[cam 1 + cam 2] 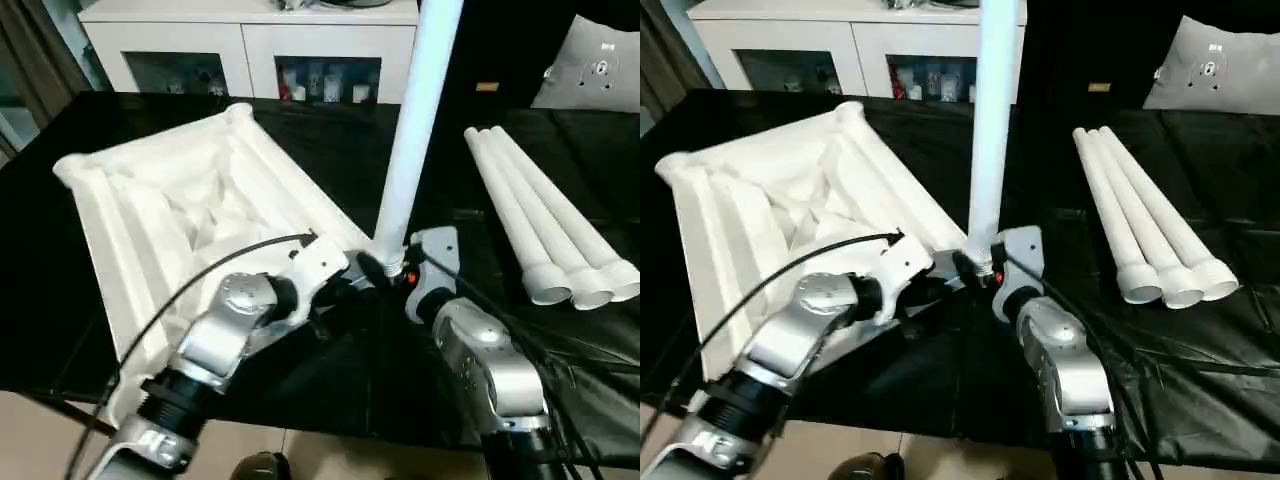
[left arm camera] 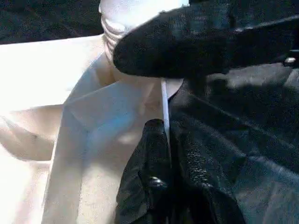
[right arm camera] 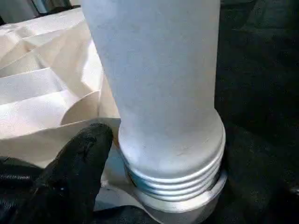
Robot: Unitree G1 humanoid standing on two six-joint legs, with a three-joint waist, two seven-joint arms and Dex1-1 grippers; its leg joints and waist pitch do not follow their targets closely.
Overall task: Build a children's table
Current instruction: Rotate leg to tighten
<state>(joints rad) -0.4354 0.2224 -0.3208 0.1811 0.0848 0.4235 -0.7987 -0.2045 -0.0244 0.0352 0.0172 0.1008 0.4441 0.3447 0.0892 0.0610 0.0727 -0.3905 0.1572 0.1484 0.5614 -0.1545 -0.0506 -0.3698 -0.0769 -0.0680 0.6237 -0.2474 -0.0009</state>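
The children's table top lies upside down on the black mat, ribbed underside up. One white leg stands upright in its near right corner socket, with the thread rings at its base still showing. My left gripper is shut on the thin rim of the top right beside that corner. My right gripper straddles the leg's base, open; one of its fingers stands just off the leg's side.
Three more white legs lie side by side on the mat to the right, wide ends toward me. A white cabinet stands behind the bench and a grey cushion sits at the far right. The bench's front edge runs under my forearms.
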